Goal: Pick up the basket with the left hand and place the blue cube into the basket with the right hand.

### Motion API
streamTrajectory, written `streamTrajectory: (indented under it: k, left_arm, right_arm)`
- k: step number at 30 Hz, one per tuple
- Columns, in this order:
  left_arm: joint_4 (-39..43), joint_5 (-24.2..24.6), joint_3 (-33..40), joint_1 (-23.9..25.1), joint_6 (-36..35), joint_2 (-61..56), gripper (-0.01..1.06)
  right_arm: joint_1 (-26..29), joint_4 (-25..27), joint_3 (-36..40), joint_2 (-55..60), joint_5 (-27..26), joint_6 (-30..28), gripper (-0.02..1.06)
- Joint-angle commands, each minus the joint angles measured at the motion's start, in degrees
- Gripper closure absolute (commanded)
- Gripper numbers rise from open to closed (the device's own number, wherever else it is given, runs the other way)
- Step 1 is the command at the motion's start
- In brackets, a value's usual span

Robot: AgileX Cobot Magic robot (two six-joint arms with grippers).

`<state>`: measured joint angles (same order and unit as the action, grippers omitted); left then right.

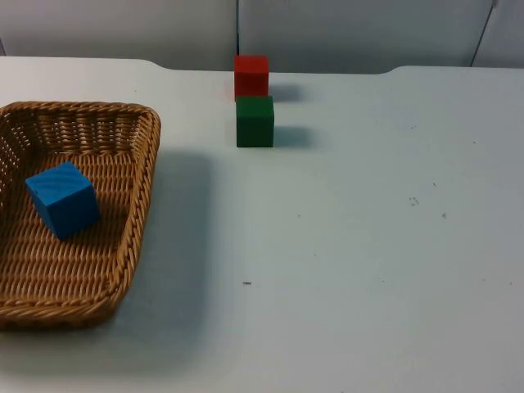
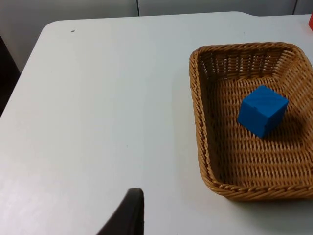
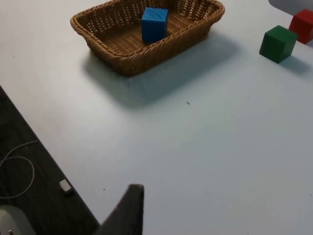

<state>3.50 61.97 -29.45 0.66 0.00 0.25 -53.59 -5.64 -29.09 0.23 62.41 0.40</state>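
A woven brown basket (image 1: 147, 188) stands on the white table at the left. The blue cube (image 1: 63, 199) lies inside it, tilted, near its middle. From the left wrist view, the basket (image 2: 198, 107) with the blue cube (image 2: 262, 110) lies ahead, and my left gripper (image 2: 128, 215) hangs well clear of it over bare table. My right gripper (image 3: 128, 210) is far back from the basket (image 3: 122, 54) and the blue cube (image 3: 154, 23), close to the table's edge. Neither gripper touches anything.
A green cube (image 1: 255, 121) and a red cube (image 1: 250, 76) behind it stand at the back middle of the table. The green cube (image 3: 278, 43) and red cube (image 3: 302, 25) are apart from the basket. Dark floor (image 3: 29, 161) lies past the table edge.
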Motion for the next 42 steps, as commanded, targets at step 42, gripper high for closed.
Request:
streamTrajectory:
  k: [42]
  left_arm:
    - [-0.3, -0.2, 0.2, -0.4, 0.0, -0.2, 0.0]
  right_arm:
    - [52.7, 0.4, 0.0, -0.2, -0.8, -0.4, 0.0]
